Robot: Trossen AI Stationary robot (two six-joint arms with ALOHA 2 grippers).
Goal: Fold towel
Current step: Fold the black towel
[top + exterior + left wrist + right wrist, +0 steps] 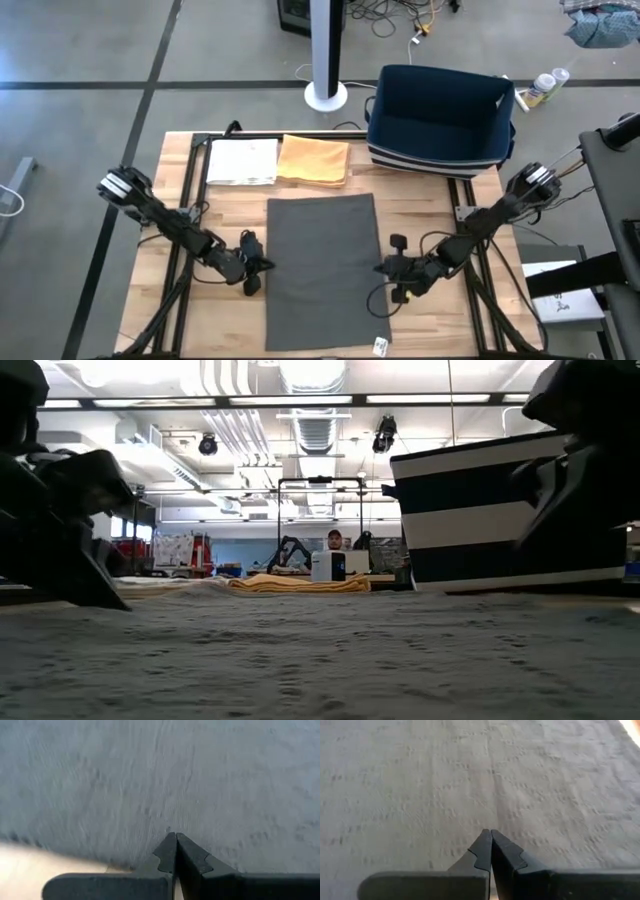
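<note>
Grey towel (322,268) lies flat and unfolded mid-table; the fold hasn't begun. Left gripper (253,268) and right gripper (392,270) sit at its side edges, fingers clenched, empty. Next: open, pinch the edges.

1. The table (225,320) is a light wood top with black rails running across it, sitting on a grey concrete floor.
2. Spread flat in the middle is a dark grey towel (322,268), unfolded, its long side running from the centre of the table to the near edge, with a little white tag at the near right corner.
3. At the far side there's a folded white cloth (242,161), and touching it on the right a folded orange cloth (314,160).
4. Far right corner has a navy bin (440,120) with white stripes, slightly hanging over the table's far edge.
</note>
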